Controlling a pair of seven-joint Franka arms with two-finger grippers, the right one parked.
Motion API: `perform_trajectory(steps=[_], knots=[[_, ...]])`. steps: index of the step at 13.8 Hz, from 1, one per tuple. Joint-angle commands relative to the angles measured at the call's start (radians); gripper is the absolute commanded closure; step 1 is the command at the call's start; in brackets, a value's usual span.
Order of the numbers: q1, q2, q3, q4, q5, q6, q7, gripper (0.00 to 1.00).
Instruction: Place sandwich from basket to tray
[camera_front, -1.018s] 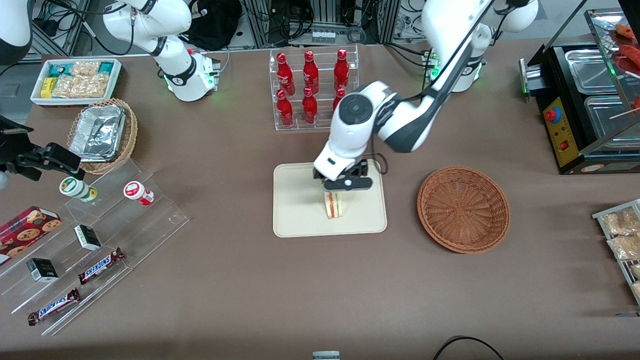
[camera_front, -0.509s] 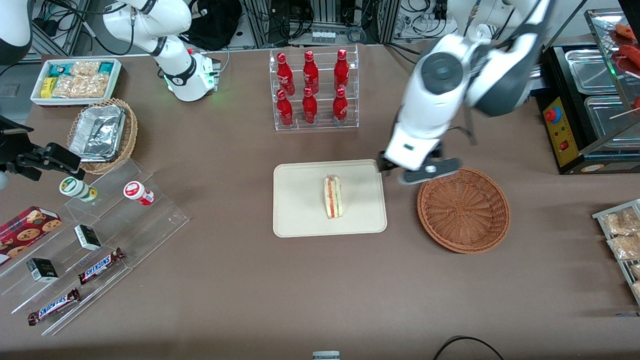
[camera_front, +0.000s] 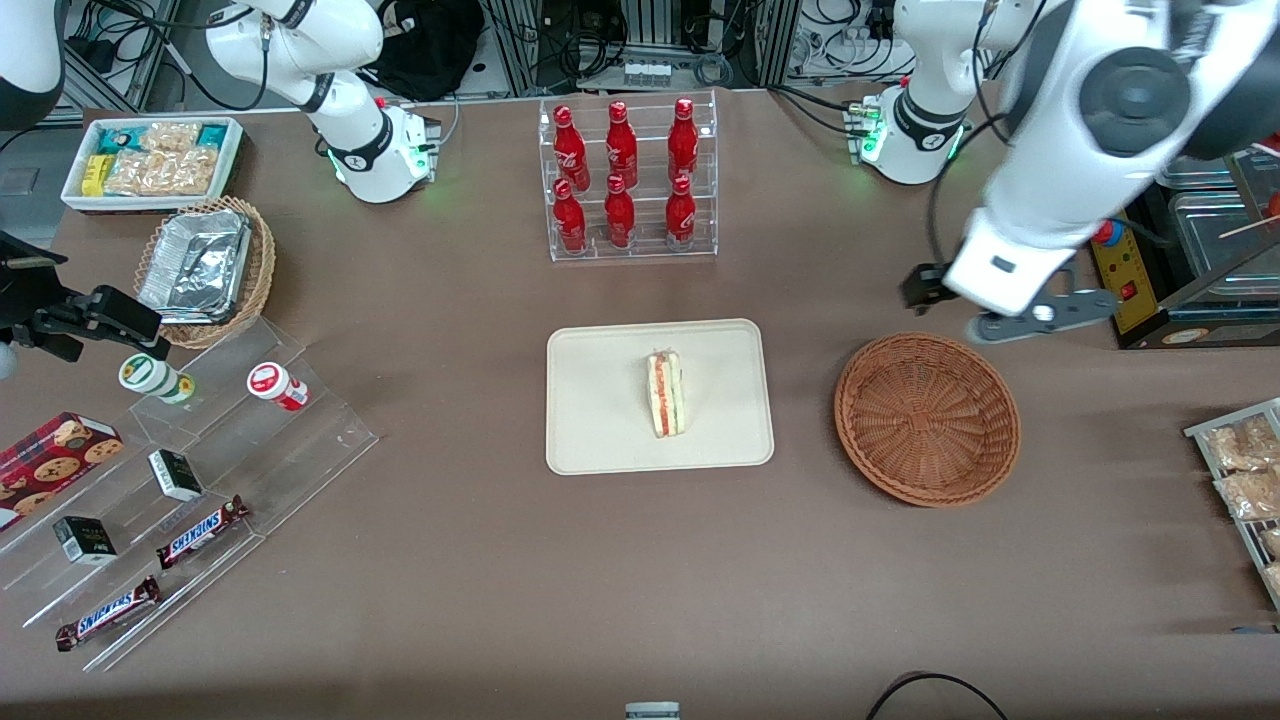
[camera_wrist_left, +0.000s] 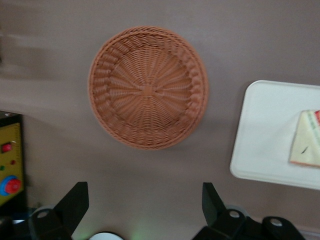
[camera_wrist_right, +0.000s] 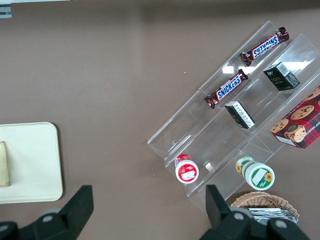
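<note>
The sandwich (camera_front: 666, 393) stands on its edge near the middle of the cream tray (camera_front: 600, 430), filling layers facing up. It also shows in the left wrist view (camera_wrist_left: 306, 146) on the tray (camera_wrist_left: 262, 140). The reddish-brown wicker basket (camera_front: 927, 418) sits empty beside the tray, toward the working arm's end; in the left wrist view the basket (camera_wrist_left: 148, 87) is empty too. My left gripper (camera_front: 1000, 310) hangs high above the table, farther from the front camera than the basket. Its fingers (camera_wrist_left: 75, 202) are spread wide apart with nothing between them.
A clear rack of red bottles (camera_front: 625, 180) stands farther back than the tray. A black food warmer (camera_front: 1170, 220) is beside my gripper at the working arm's end. Snack packets (camera_front: 1245, 470) lie near the table edge. Acrylic steps with candy bars (camera_front: 190, 480) lie toward the parked arm's end.
My gripper let go of the sandwich on the tray, rose and swung away over the basket toward the working arm's end. The sandwich stays standing on the tray.
</note>
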Motion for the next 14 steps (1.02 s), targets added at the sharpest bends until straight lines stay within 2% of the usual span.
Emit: perform_trajectory(steps=[1, 3, 7, 14], knots=[[0.09, -0.047, -0.012, -0.016, -0.005, -0.038, 0.126, 0.0], [0.156, -0.076, -0.012, -0.017, -0.051, -0.081, 0.195, 0.0], [0.207, -0.122, -0.012, -0.012, -0.048, -0.103, 0.269, 0.0], [0.206, -0.049, -0.02, 0.115, -0.036, -0.121, 0.257, 0.0]])
